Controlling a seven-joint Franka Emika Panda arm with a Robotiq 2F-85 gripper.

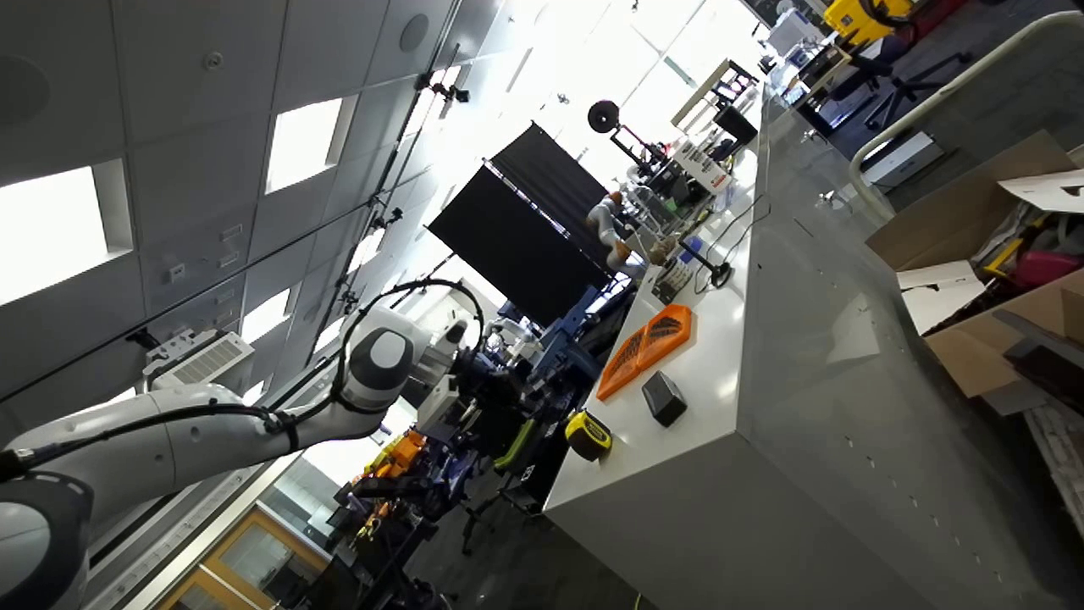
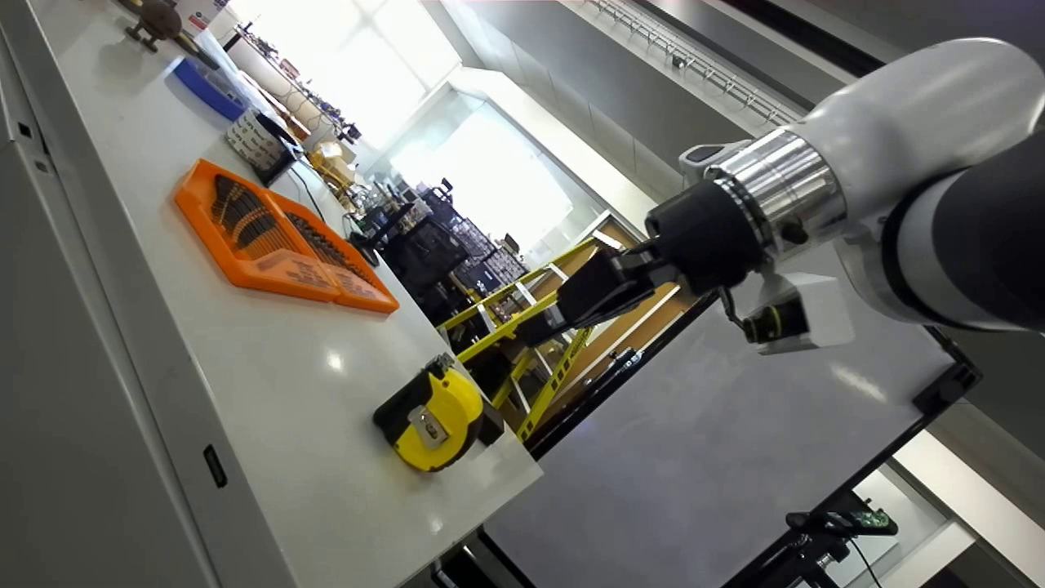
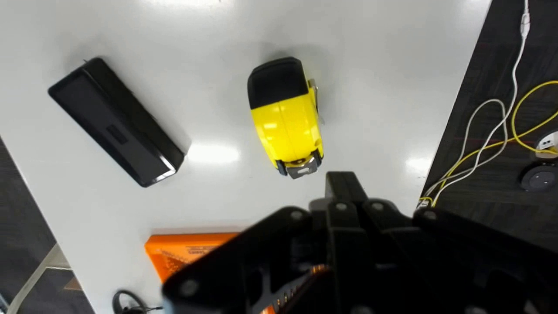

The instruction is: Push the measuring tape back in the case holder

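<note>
Long and white, the desk point(image 1: 703, 373) stretches away in an exterior view, with the tape measure point(image 1: 588, 435) near its end and a black box point(image 1: 663, 398) close by; only from that angle do I see the open cardboard box point(image 1: 970, 229). In an exterior view the tape measure's flat yellow-and-black side shows, metal belt clip point(image 2: 428, 427) on it, and a yellow ladder point(image 2: 506, 328) stands beyond the desk. The wrist view looks down on the silver hook point(image 3: 304, 168) at the tape measure's mouth, plus a white cable point(image 3: 515, 85) seen only there. The tool point(image 3: 345, 181) hangs above the desk, tips pressed together, apart from the tape measure.
</note>
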